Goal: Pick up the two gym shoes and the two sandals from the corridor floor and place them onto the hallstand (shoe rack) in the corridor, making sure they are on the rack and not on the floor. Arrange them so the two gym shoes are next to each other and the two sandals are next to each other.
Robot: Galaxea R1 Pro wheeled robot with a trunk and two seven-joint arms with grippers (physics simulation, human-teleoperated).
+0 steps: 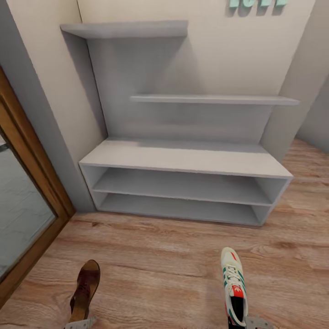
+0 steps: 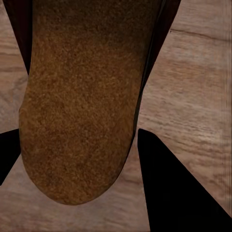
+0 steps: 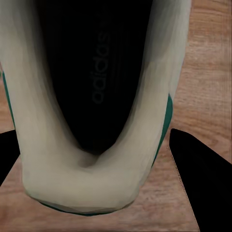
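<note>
A: Left gripper (image 2: 77, 159) is clamping the heel of a brown sandal (image 1: 85, 290); the dark fingers (image 2: 179, 193) are sitting on either side of the tan insole in the left wrist view. Right gripper (image 3: 96, 169) is clasping the heel of a white gym shoe (image 1: 234, 285), green stripes and red tongue patch showing.

B: Both toes pointing toward the hallstand (image 1: 185, 157)?

A: Yes, both are being held out in front of the robot, above the corridor floor (image 1: 160, 260), sandal on the left, sneaker on the right, well apart.

B: Anything sitting on the rack?

A: Nothing showing. Bench top, the two open slots below and the stepped wall shelves are all lying bare. So I'm judging the task early: one sandal and one sneaker in hand, neither placed, and their partners not appearing here.

B: Obstructions?

A: Floor between robot and rack is looking open. A wood-framed glass door (image 1: 27, 214) is standing at the left, close beside the rack's end; the left arm may need care there.
</note>
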